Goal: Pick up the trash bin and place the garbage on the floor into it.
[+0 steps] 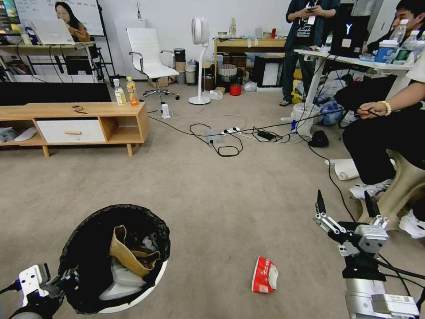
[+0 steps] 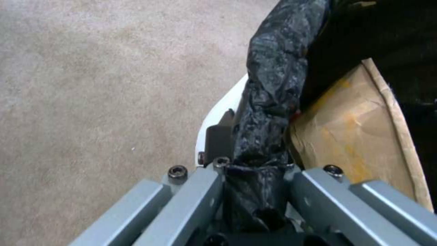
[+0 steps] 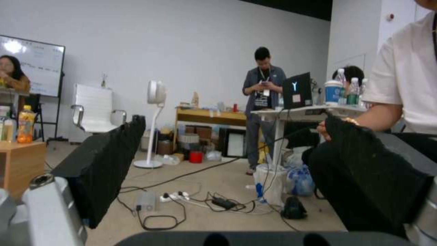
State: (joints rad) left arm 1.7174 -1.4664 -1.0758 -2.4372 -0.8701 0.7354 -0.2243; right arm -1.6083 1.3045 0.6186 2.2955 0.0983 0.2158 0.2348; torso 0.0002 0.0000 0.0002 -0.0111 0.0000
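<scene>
I had the left gripper clamped on the trash bin rim, low left | bin white, crinkled black liner, brown cardboard tray inside | red-and-white packet lay on carpet between arms | right gripper raised, jaws wide apart, empty

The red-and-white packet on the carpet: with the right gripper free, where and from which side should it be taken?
The red-and-white packet lies flat and crumpled on the carpet, clear of the trash bin that the left gripper holds by its rim. Probably best taken from straight above, jaws closing across its narrower width near the middle. The right gripper hovers open, raised to the packet's right.
</scene>
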